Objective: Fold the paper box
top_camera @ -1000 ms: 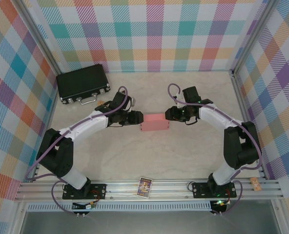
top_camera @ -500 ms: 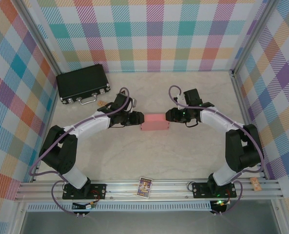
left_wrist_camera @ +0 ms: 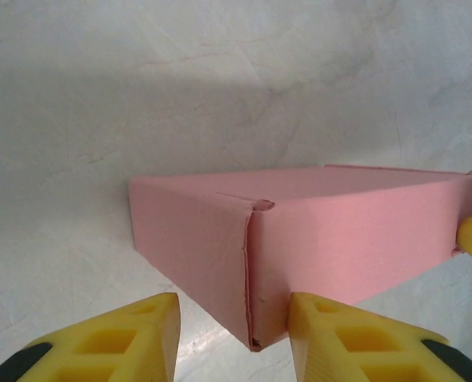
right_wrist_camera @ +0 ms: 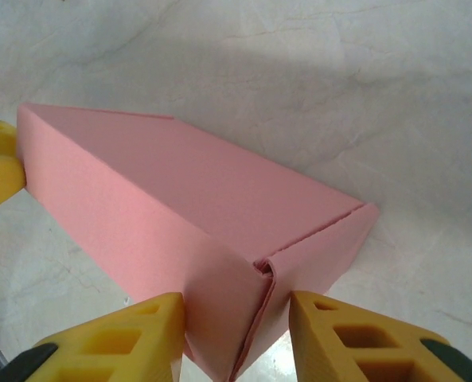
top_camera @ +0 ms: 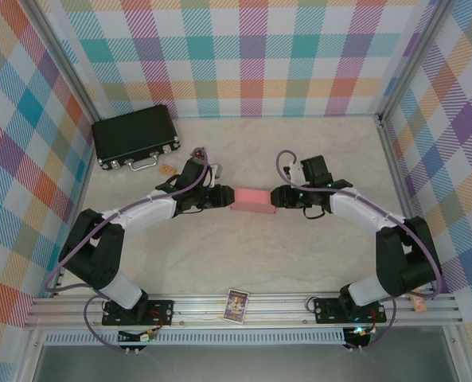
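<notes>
Press inward evenly on the paper box (top_camera: 253,200), on edge between the hands right of the black case (top_camera: 134,135), left hand (top_camera: 225,196) at its case-side end, right hand (top_camera: 276,196) at the far end, both spread astride a corner seam, perhaps barely touching.

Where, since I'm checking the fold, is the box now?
Top view: the box is held on edge mid-table, left jaws at its left end, right jaws at its right.
</notes>
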Action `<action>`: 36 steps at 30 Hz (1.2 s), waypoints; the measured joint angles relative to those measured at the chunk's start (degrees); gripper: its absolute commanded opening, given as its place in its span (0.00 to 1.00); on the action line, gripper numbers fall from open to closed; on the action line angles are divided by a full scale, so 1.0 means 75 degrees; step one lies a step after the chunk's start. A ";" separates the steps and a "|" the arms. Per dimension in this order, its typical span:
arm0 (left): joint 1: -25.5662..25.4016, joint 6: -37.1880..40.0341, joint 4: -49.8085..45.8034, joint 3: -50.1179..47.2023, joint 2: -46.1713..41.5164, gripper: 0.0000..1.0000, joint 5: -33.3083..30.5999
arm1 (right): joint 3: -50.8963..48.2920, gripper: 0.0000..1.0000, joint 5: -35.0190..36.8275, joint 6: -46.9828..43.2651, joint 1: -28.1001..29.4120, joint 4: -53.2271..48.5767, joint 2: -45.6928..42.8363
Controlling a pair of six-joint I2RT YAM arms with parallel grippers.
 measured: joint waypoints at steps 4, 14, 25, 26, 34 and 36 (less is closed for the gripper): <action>-0.0006 0.0117 0.0131 -0.0254 -0.0131 0.39 0.0137 | -0.0388 0.39 0.0105 -0.0003 0.0175 0.0146 -0.0341; -0.0058 0.0262 0.0303 -0.1105 -0.0122 0.40 0.0134 | -0.1005 0.40 0.0516 0.0003 0.0353 0.0058 -0.0382; -0.0058 0.0277 0.0283 -0.1134 -0.0134 0.48 -0.1037 | -0.1005 0.41 0.2157 0.0385 0.0353 0.0006 -0.0385; -0.0058 0.0289 0.0219 -0.1128 -0.0146 0.49 -0.1279 | -0.1003 0.42 0.2372 0.0437 0.0350 -0.0020 -0.0385; 0.0067 0.0836 -0.0434 -0.0851 -0.0495 0.55 -0.4071 | -0.0720 0.47 0.4089 0.0627 -0.0268 -0.0274 -0.0385; 0.0169 0.1014 -0.0475 -0.0799 -0.0583 0.57 -0.4689 | -0.0688 0.48 0.4389 0.0624 -0.0542 -0.0265 -0.0391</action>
